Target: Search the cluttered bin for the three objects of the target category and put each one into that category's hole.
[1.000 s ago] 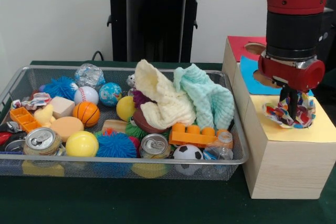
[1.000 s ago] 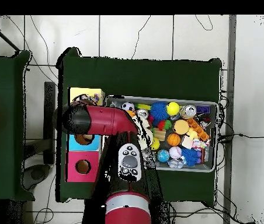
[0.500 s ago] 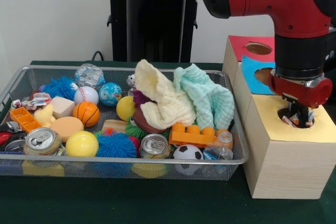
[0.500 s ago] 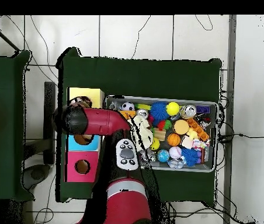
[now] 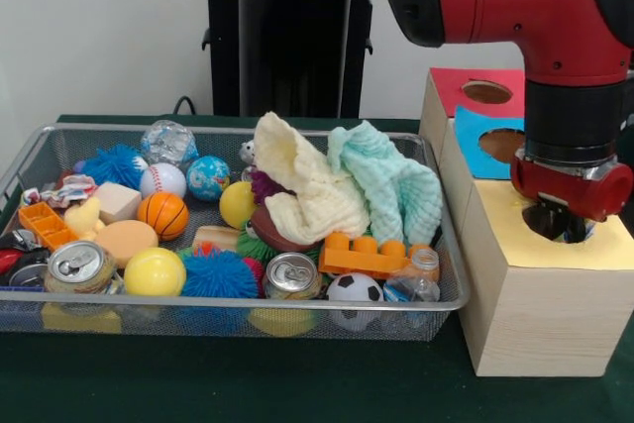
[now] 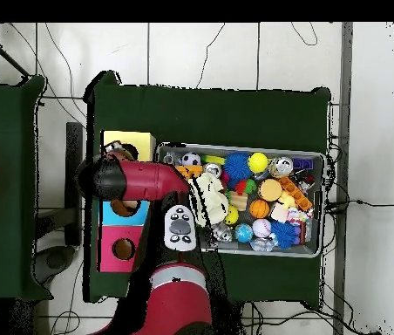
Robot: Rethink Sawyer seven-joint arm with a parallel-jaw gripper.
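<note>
My gripper (image 5: 561, 224) reaches down into the round hole of the yellow box top (image 5: 515, 235), its tips sunk in the opening. Bits of a crumpled colourful wrapper show in it. In the overhead view the red arm (image 6: 135, 179) covers that hole and hides the gripper. The wire bin (image 5: 30, 151) holds a crumpled colourful wrapper (image 5: 65, 189) at its left, a foil ball (image 5: 168, 140) at the back, and two cans (image 5: 79, 264) (image 5: 291, 274) near the front edge.
Behind the yellow section sit a blue top with a hole (image 5: 501, 144) and a red top with a hole (image 5: 487, 92). Balls, spiky toys, an orange brick (image 5: 365, 255) and two cloths (image 5: 307, 190) (image 5: 396, 185) crowd the bin (image 6: 318, 157).
One second ago the gripper held a crumpled colourful wrapper above the yellow top. It sank into the hole, and only bits of the wrapper still show.
</note>
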